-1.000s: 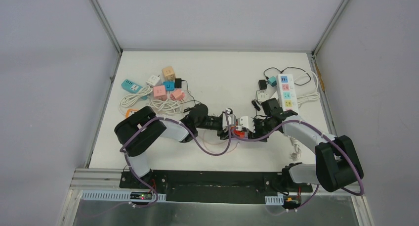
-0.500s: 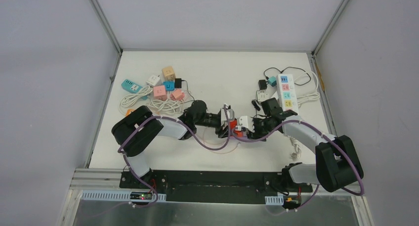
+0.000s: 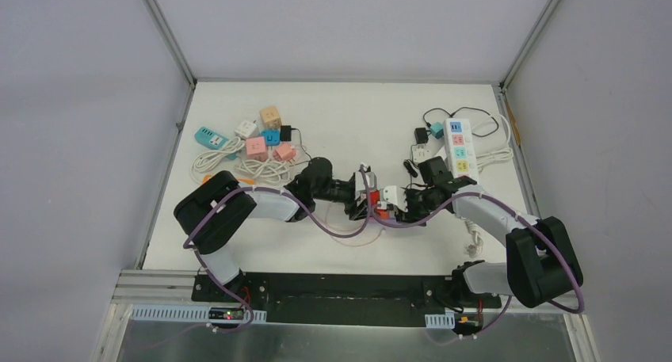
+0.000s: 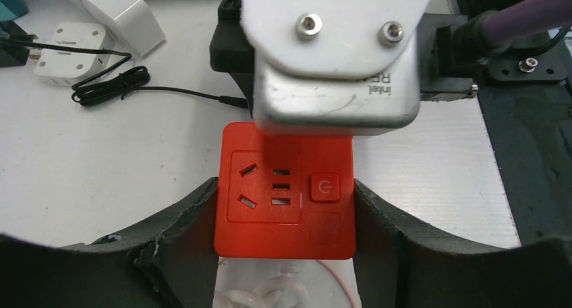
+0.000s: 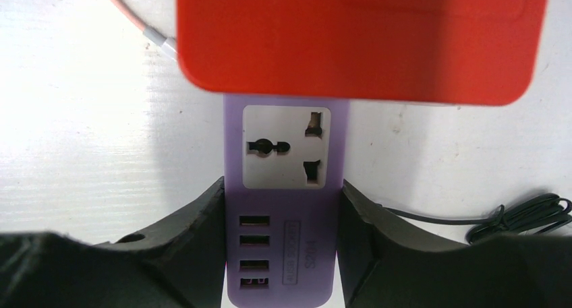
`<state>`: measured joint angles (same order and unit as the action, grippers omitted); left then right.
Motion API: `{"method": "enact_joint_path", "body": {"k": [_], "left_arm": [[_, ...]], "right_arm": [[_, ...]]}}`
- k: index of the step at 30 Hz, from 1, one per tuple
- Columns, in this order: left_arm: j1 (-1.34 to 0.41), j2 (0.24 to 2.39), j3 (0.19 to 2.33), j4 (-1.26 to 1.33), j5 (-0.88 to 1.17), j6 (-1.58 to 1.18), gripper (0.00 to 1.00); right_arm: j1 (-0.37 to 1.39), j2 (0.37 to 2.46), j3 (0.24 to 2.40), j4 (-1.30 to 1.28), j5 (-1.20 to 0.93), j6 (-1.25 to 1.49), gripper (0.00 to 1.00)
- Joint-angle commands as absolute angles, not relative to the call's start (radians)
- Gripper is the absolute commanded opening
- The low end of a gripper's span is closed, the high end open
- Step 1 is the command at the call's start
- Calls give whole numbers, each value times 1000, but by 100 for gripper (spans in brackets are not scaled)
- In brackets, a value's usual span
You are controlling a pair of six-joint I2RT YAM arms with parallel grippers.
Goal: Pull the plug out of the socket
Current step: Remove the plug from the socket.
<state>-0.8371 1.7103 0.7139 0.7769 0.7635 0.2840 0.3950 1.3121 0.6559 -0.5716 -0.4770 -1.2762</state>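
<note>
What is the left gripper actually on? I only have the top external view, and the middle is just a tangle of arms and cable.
Observer: In the left wrist view the left gripper is closed on the two sides of a red square plastic socket block. The block's outlet and power button face the camera.
Operator: And the right one?
Observer: The right gripper clamps a purple plastic adapter bar that has a universal outlet and a row of USB ports.
Operator: Separated yet?
Observer: Not visibly. In the right wrist view the red block covers the purple bar's far end, and no gap shows between them.
</note>
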Motion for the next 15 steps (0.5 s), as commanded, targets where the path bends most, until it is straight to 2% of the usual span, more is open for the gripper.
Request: {"method": "enact_joint_path", "body": {"k": [1,5,9,15], "left_arm": [[-774,1701,729,904,845,99,0],[-812,1673,674,907,786,260,0],[-884,1641,662,783,670,468,0],[-841,1626,660,845,688,315,0]], "right_arm": [[390,1308,667,-592,-425,-1298,0],[390,1310,666,-591,-424,-1298,0],[390,1313,666,-590,-422,-1295,0],[389,1314,665,-588,-419,-1295,0]]}}
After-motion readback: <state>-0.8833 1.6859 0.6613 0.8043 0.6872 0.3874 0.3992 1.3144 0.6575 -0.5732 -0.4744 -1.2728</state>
